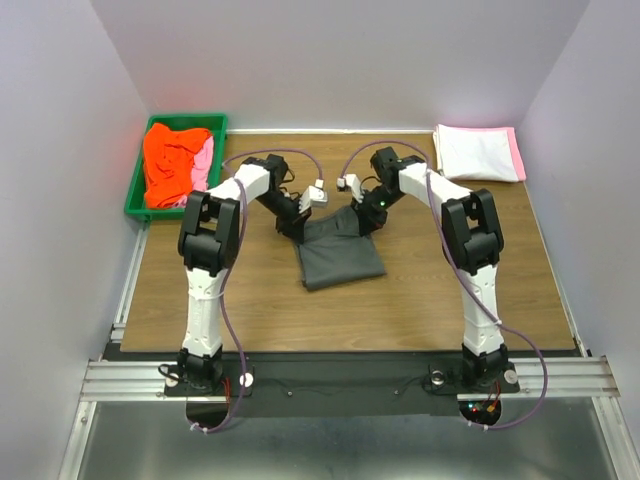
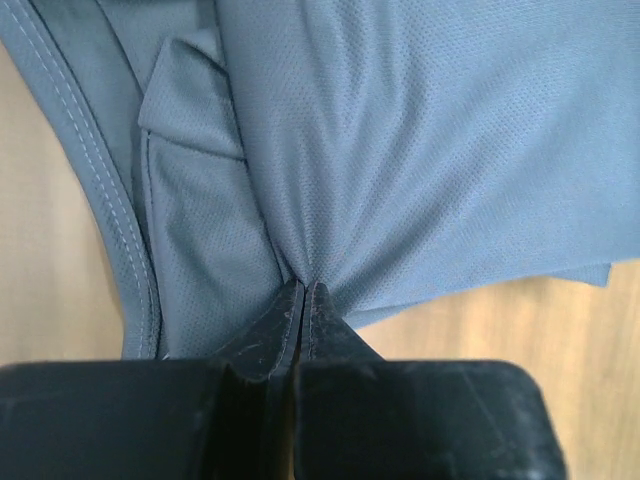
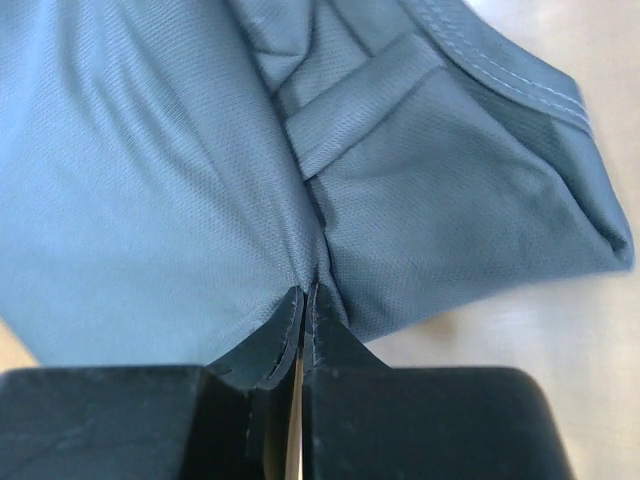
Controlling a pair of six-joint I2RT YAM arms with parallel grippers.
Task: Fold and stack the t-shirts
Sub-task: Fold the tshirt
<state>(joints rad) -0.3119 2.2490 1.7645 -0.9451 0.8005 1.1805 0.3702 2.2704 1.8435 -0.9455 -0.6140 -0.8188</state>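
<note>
A dark charcoal t-shirt (image 1: 340, 258) lies partly folded on the middle of the wooden table (image 1: 450, 290). My left gripper (image 1: 294, 228) is at its far left corner and my right gripper (image 1: 364, 222) at its far right corner. In the left wrist view the left gripper (image 2: 303, 286) is shut, with the grey cloth (image 2: 420, 150) puckering into its tips. The right wrist view shows the same for the right gripper (image 3: 305, 291), shut on a pinch of the cloth (image 3: 150, 200), with a hemmed edge (image 3: 510, 75) beyond it. Orange-red (image 1: 170, 160) and pink (image 1: 204, 165) t-shirts lie crumpled at the far left.
The crumpled shirts sit in a green bin (image 1: 134, 190) at the table's far left corner. A folded white and pink stack (image 1: 478, 152) lies at the far right corner. White walls close in the table on three sides.
</note>
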